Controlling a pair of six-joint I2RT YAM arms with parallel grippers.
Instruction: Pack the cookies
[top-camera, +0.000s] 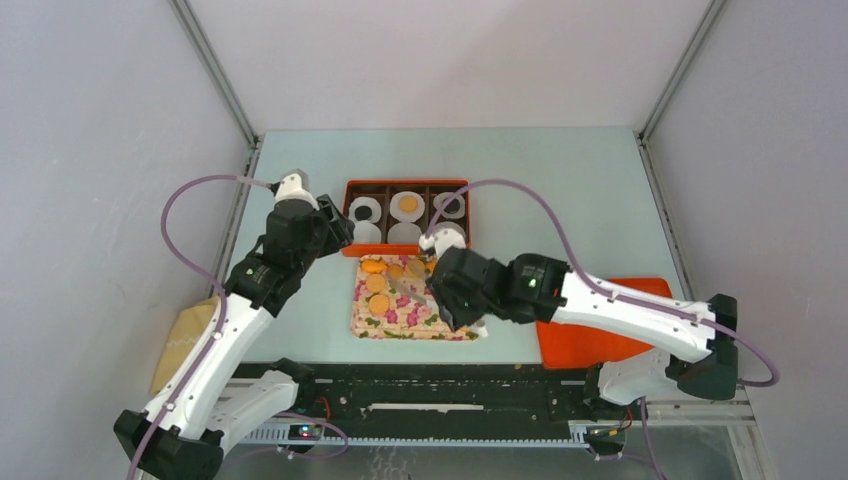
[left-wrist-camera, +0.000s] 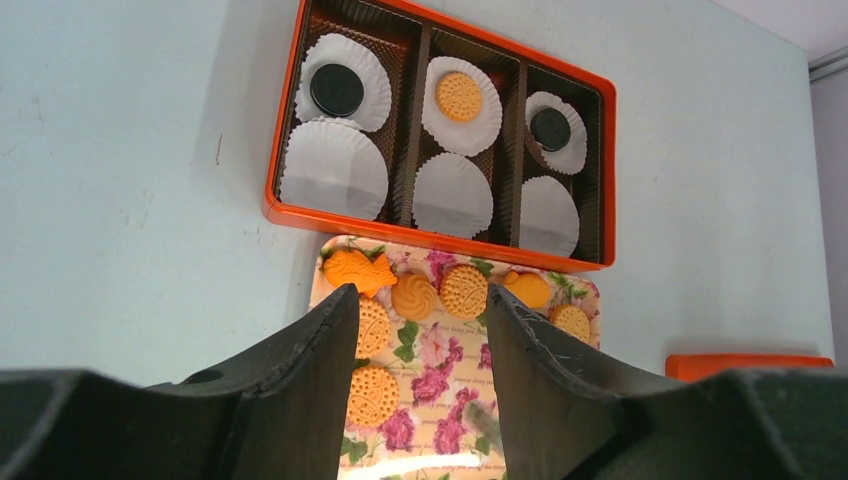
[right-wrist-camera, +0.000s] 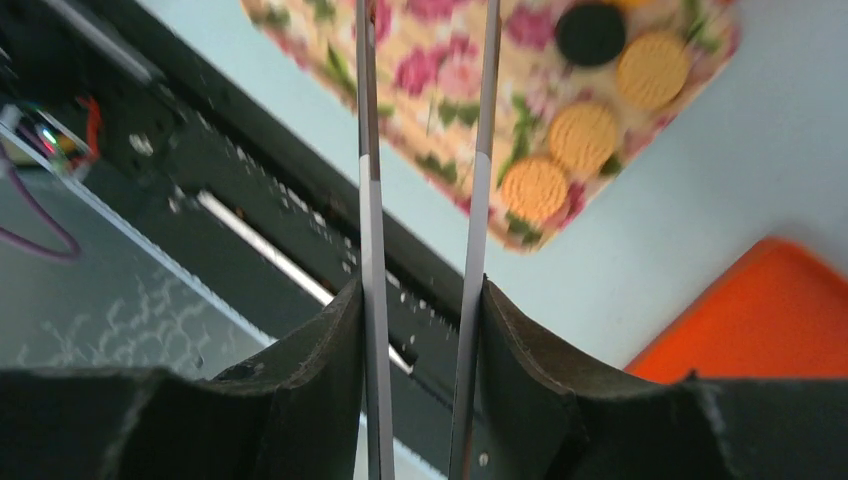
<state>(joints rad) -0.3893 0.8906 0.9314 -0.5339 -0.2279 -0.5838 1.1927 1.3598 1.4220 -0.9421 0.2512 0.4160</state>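
Metal tongs (right-wrist-camera: 369, 200) in right end effector (right-wrist-camera: 420, 292); cookies (left-wrist-camera: 463, 291) flat

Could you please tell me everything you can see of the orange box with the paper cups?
The orange box lies flat and open on the table, just beyond the floral tray. Dark dividers split it into three columns holding six white fluted paper cups. The far cups hold cookies, black, golden, black; the near three are empty.

Near me, golden cookies (left-wrist-camera: 463, 290) lie flat on the floral mat (left-wrist-camera: 432, 350). Two black and one golden sit in cups (left-wrist-camera: 375, 95) of the far box (left-wrist-camera: 440, 238).
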